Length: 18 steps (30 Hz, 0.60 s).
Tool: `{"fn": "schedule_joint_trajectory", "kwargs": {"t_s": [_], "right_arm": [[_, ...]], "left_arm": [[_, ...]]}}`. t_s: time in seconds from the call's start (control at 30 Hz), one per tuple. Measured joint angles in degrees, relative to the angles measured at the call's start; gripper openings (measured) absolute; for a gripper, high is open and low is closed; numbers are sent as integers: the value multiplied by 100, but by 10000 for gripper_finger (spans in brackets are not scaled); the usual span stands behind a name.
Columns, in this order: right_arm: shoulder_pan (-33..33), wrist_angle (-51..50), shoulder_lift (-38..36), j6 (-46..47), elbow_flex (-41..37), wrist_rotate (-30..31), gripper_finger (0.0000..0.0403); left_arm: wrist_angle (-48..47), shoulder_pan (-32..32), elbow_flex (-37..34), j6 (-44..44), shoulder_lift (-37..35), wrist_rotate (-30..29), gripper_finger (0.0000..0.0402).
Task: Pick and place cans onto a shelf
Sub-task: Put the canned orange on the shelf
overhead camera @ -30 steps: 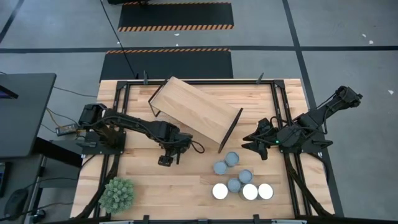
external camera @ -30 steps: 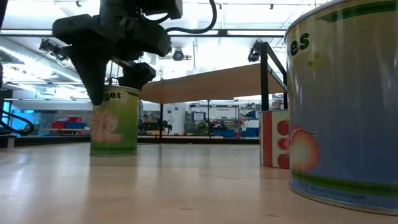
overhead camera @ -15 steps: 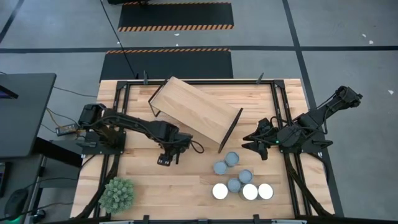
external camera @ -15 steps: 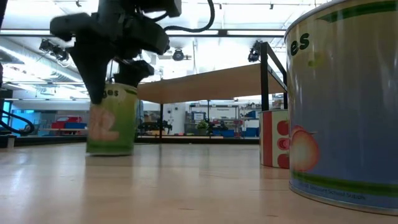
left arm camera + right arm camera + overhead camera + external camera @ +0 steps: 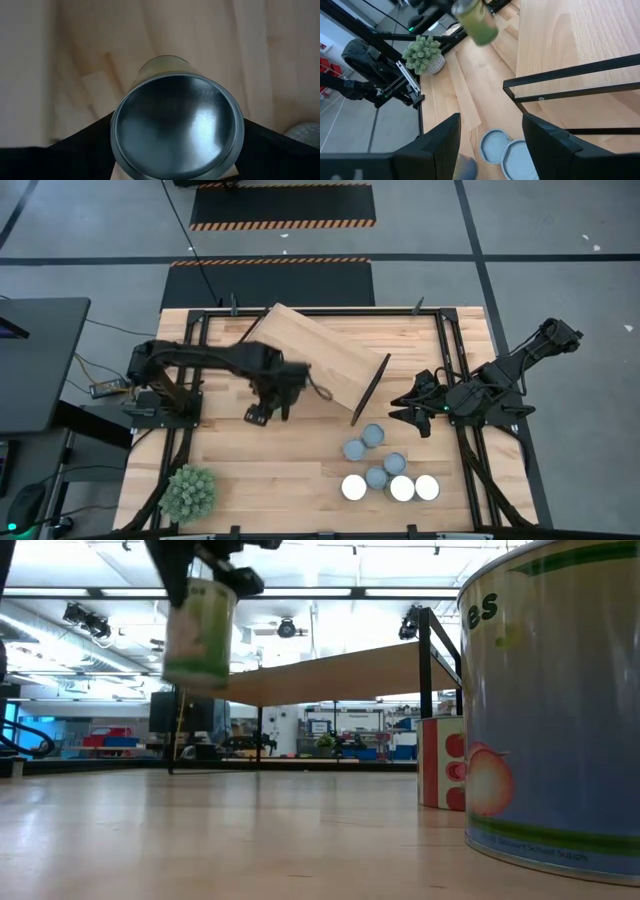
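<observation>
My left gripper (image 5: 264, 408) is shut on a can (image 5: 200, 632) with a green-yellow label and holds it high above the table, near the shelf's near-left edge. The can's silver top fills the left wrist view (image 5: 177, 131), and it also shows in the right wrist view (image 5: 476, 22). The shelf (image 5: 315, 355), a light-wood board on thin black legs, stands skewed at the table's far middle. Several more cans (image 5: 378, 465) stand upright in a cluster on the tabletop, near right. My right gripper (image 5: 405, 406) waits open at the right, beside the shelf's right end. My left gripper pinches the can's side wall just below its top rim (image 5: 116, 150) between its two fingers, one on each side. The fingers (image 5: 176, 575) come from above, pointing down. The can hangs below them almost upright, lifted clear of the table.
A spiky green plant ball (image 5: 189, 492) sits at the near left corner. A black metal frame (image 5: 200, 330) runs along the table's edges. One large can (image 5: 555, 710) stands close to the low camera. Bare tabletop (image 5: 250, 470) lies between the plant and the can cluster.
My left gripper has gone up and a little toward the table's far edge and the shelf, now shut on the can. The can, which stood on the tabletop a second ago, is now lifted well clear of it.
</observation>
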Motion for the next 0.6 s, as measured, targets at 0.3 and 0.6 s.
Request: {"fn": "schedule_joint_trajectory", "kwargs": {"t_s": [0.3,0.6], "right_arm": [[0,10,0,35,0,-1,219],[0,13,0,40,0,182,219]], "left_arm": [[-305,864,1258,904,-2,-26,319],[-80,1824,1435,1659,72,-507,319]]}}
